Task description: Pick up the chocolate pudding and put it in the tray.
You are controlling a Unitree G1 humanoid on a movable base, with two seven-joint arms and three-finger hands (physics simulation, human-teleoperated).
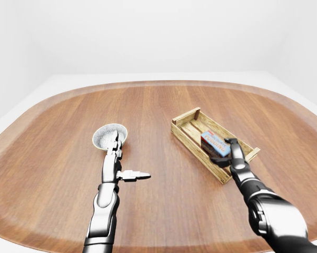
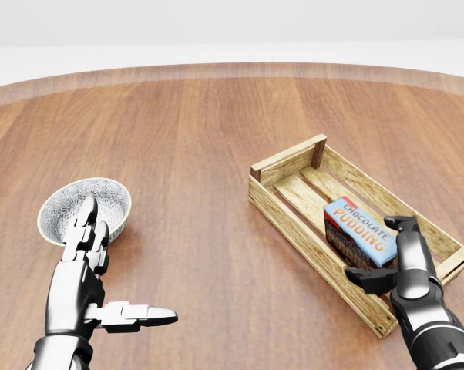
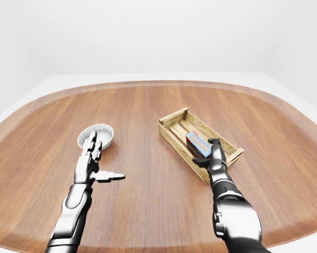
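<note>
The chocolate pudding box (image 2: 359, 229), blue-topped with a brown side, lies inside the wooden tray (image 2: 287, 160) at the right of the head view, toward the tray's lower end. My right hand (image 2: 372, 250) stands open beside the box. Its thumb is spread toward the tray's near wall and its fingers reach up along the box's right side without closing on it. Low in the left of the view, my left hand (image 2: 118, 270) is open and empty, with its fingers straight and its thumb pointing right.
A speckled white bowl (image 2: 78, 202) stands just above my left hand's fingertips. The round wooden table (image 1: 158, 105) spreads wide on all sides, and its edge curves across the top of the head view.
</note>
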